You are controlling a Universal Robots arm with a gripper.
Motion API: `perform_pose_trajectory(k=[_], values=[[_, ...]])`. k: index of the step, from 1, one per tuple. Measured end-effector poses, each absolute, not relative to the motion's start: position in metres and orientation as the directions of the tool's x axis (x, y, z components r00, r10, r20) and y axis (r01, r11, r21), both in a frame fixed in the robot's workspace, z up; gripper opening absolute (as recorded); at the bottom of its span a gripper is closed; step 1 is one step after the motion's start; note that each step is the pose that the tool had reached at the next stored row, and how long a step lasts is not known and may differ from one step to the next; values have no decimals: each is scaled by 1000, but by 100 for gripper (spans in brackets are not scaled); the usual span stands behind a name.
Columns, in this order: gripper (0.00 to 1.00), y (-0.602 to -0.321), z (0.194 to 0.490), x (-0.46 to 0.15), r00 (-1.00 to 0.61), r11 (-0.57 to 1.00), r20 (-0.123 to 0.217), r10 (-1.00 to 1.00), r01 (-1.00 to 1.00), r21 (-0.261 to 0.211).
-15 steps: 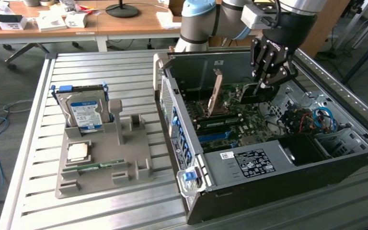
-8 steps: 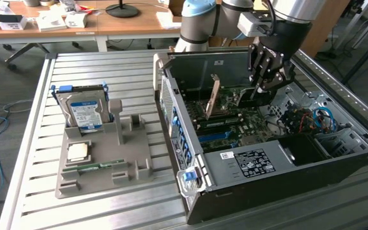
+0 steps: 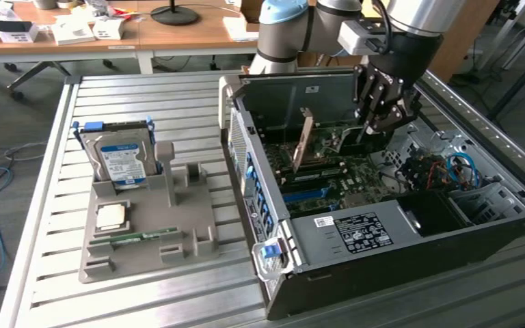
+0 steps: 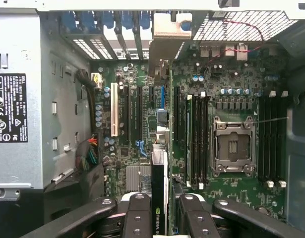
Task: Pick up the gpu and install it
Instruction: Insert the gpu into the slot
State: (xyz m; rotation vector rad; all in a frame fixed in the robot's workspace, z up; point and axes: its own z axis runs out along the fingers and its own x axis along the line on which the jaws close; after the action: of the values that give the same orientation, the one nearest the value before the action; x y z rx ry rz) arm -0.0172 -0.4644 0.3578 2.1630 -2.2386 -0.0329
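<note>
Inside the open computer case (image 3: 286, 92), the fingers (image 4: 137, 218) clamp the gpu (image 4: 159, 198) edge-on between them.

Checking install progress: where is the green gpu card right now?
The flat green gpu card with silver end bracket stands on edge inside the open black computer case, above the green motherboard, clamped in the pincer at the exterior view's right.

The gpu (image 4: 159, 191) shows a glossy black edge against green circuit board (bare metal at one end), between the matt black fingers of the gripper (image 4: 164, 213). The computer case (image 3: 286, 96) is dull grey sheet metal with a black outer shell, on a table (image 3: 153, 96) of ribbed, satin-finish metal slats beside a matt grey plastic tray (image 3: 103, 270).
</note>
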Motion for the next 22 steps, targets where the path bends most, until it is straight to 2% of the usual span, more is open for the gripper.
perform_pose_trajectory(k=[22], values=[[26,-464,318,-17,-34,34,4,-999,-999,35]])
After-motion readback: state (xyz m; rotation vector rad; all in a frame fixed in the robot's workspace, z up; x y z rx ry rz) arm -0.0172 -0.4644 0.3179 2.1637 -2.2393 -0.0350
